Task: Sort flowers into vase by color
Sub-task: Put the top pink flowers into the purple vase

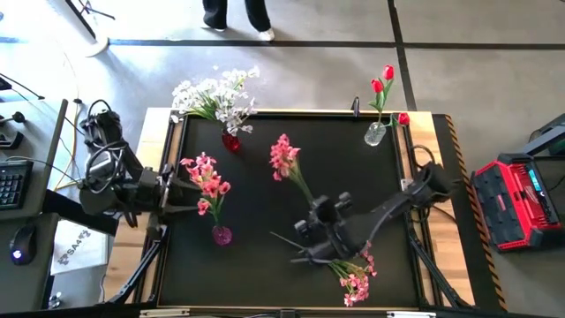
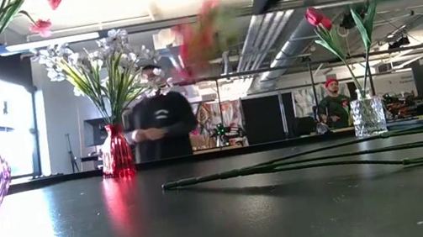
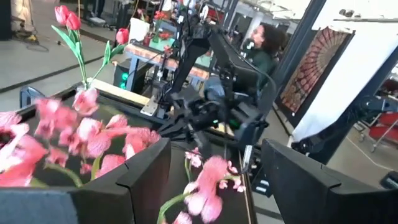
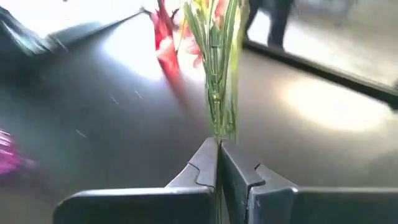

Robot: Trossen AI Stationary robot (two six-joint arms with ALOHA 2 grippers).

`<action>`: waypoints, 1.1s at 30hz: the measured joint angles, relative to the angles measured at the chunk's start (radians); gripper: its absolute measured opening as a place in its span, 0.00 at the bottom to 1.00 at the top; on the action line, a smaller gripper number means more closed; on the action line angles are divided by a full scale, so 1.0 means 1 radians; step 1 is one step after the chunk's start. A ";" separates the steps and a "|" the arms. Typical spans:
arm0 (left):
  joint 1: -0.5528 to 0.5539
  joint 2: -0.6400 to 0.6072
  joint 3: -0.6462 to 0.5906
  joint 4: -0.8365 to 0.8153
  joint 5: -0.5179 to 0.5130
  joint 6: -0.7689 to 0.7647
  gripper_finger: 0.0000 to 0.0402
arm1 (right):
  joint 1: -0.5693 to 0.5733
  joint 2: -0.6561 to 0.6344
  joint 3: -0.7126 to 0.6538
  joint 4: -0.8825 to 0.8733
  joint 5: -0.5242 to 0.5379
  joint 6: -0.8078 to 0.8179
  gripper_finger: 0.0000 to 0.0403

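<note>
The right gripper (image 1: 320,215) sits over the middle of the black table (image 1: 256,265), its fingers (image 4: 208,165) clenched on the green stem of a pink spray (image 1: 284,157) that rises toward the far side. Another pink spray (image 1: 356,281) lies flat by the near edge (stems trailing across the mat). The left gripper (image 1: 181,198) hovers beside the pink vase (image 1: 222,234), fingers spread and released. White blossoms fill the red vase (image 1: 230,140); red tulips stand in the clear vase (image 1: 375,133).
</note>
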 joint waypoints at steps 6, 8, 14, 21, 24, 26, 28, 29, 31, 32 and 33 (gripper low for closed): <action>0.027 0.035 0.000 0.134 0.000 0.134 0.59 | 0.114 -0.062 0.000 0.092 0.222 -0.015 0.00; 0.036 0.041 0.000 0.187 0.000 0.192 0.59 | 0.130 -0.088 0.000 0.162 0.258 -0.097 0.00; 0.066 0.062 0.000 0.299 0.056 0.337 0.59 | 0.131 -0.147 0.000 0.536 0.267 -0.537 0.00; 0.102 0.078 0.000 0.371 0.120 0.361 0.59 | 0.042 -0.169 0.000 1.224 -0.044 -1.331 0.00; 0.109 0.078 0.000 0.372 0.155 0.361 0.59 | -0.010 -0.169 0.000 1.402 -0.191 -1.470 0.00; 0.109 0.079 0.000 0.371 0.161 0.365 0.59 | -0.043 -0.168 0.000 1.476 -0.262 -1.538 0.00; 0.109 0.078 0.000 0.372 0.161 0.385 0.59 | -0.074 -0.167 0.000 1.549 -0.355 -1.587 0.00; 0.109 0.078 0.000 0.373 0.161 0.394 0.59 | -0.091 -0.167 0.000 1.584 -0.410 -1.597 0.00; 0.109 0.079 0.000 0.383 0.161 0.422 0.59 | -0.125 -0.168 0.000 1.622 -0.520 -1.599 0.00; 0.109 0.079 0.000 0.390 0.160 0.439 0.59 | -0.142 -0.168 0.000 1.626 -0.567 -1.593 0.00; 0.109 0.079 0.000 0.400 0.158 0.454 0.59 | -0.158 -0.168 0.000 1.625 -0.612 -1.585 0.00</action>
